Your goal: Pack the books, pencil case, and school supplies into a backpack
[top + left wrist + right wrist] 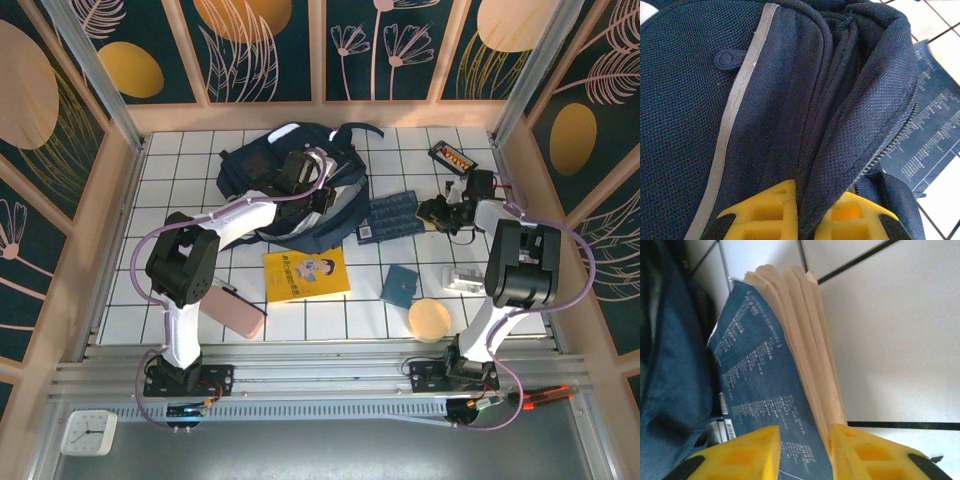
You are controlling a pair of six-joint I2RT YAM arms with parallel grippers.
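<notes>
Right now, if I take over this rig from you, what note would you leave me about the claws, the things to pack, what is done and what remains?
Left claw: shut on the backpack, pinching the fabric at its opening.
Right claw: closing on the navy book at its edge, beside the backpack, pages fanned.
Lying on the table, outside the backpack: yellow book, pencil case at near left, teal pad.
Done: opening gripped.
Left: put both books, the pencil case and the teal pad inside.
</notes>
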